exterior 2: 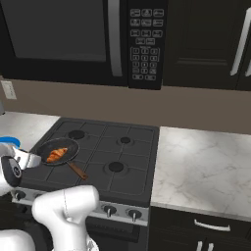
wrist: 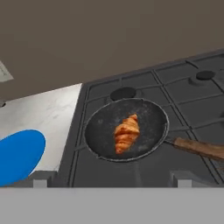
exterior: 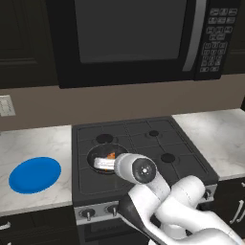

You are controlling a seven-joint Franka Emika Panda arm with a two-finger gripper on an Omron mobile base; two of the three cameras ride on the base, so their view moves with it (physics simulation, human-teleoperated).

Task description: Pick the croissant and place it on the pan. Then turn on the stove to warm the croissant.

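The golden croissant [wrist: 127, 133] lies in the middle of the dark round pan [wrist: 151, 116], whose wooden handle [wrist: 197, 148] points right. The pan [exterior 2: 70, 145] sits on the front left burner of the black stove [exterior 2: 117, 147], with the croissant [exterior 2: 57, 154] inside it. My gripper [wrist: 110, 180] is open, its two fingertips [wrist: 40, 180] wide apart with nothing between them. It hangs a little in front of and above the pan, apart from it. From the left base view the gripper [exterior: 103, 164] partly covers the pan [exterior: 95, 154], and a bit of croissant [exterior: 111, 155] shows.
Round knobs [exterior 2: 109, 211] line the stove's silver front strip [exterior: 87, 214]. A flat blue plate [exterior: 35, 174] lies on the marble counter left of the stove. A black microwave [exterior: 129, 38] hangs above. More counter [exterior 2: 206, 166] stretches to the right.
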